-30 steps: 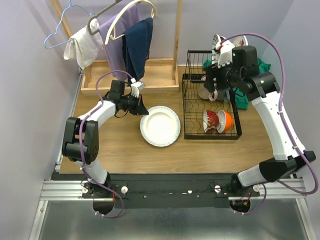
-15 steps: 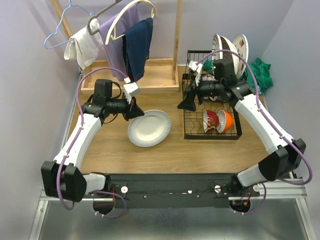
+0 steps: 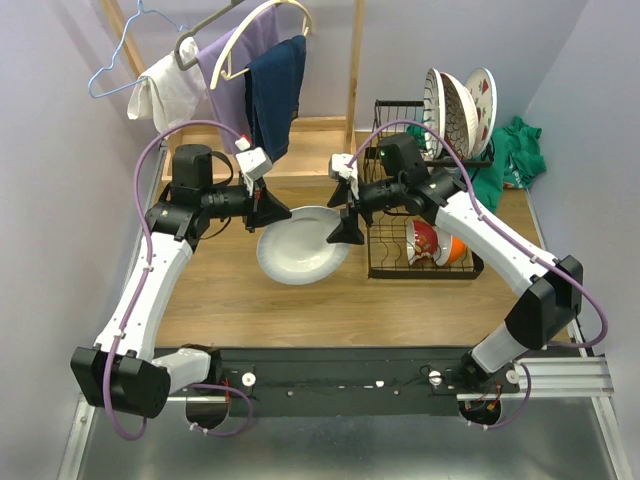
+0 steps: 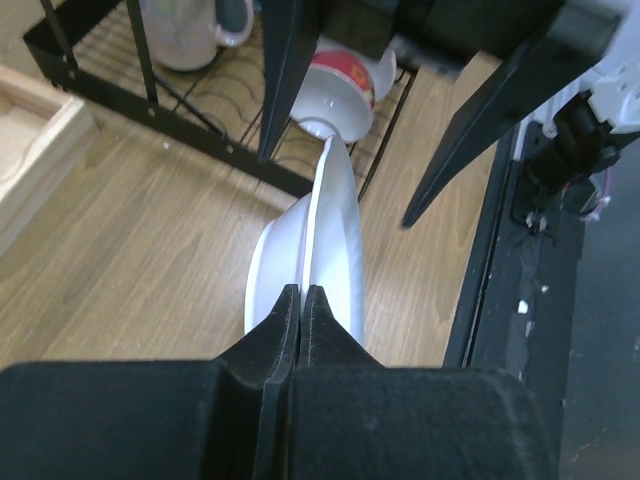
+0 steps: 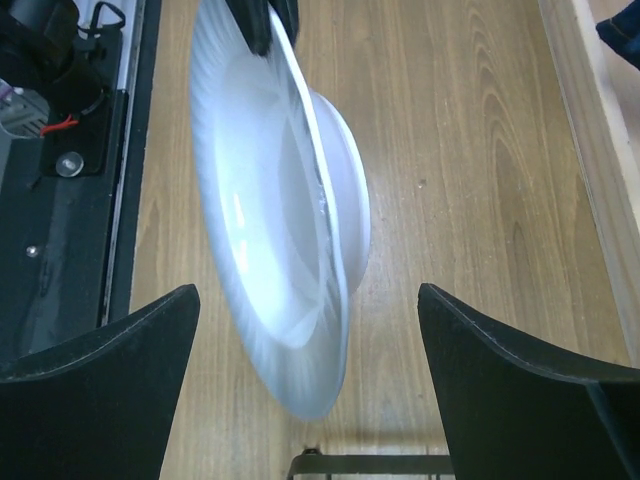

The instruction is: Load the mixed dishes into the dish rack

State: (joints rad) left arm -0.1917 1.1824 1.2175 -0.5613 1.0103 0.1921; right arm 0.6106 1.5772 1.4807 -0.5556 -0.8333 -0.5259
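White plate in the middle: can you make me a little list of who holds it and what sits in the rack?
plate: plain white, tilted on edge, seemingly off the table
left gripper: shut on the plate's rim
right gripper: open, one finger either side of the plate, not touching
rack: black wire, right of the plate
in rack: upright plates on top, mug, red bowl, orange bowl
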